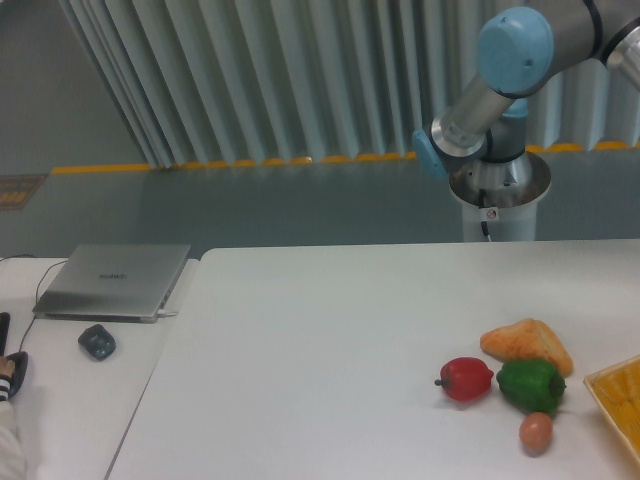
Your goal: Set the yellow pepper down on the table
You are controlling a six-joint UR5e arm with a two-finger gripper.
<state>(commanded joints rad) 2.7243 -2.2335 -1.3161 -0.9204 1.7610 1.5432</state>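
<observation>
A red pepper [466, 378], green pepper [531, 385], bread wedge [526, 345] and egg [536, 432] cluster near a yellow tray [618, 398].

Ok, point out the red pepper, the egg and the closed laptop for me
red pepper [467, 378], fixed camera view, middle of its glossy body
egg [536, 432], fixed camera view, centre of the shell
laptop [113, 278], fixed camera view, middle of the closed grey lid
</observation>
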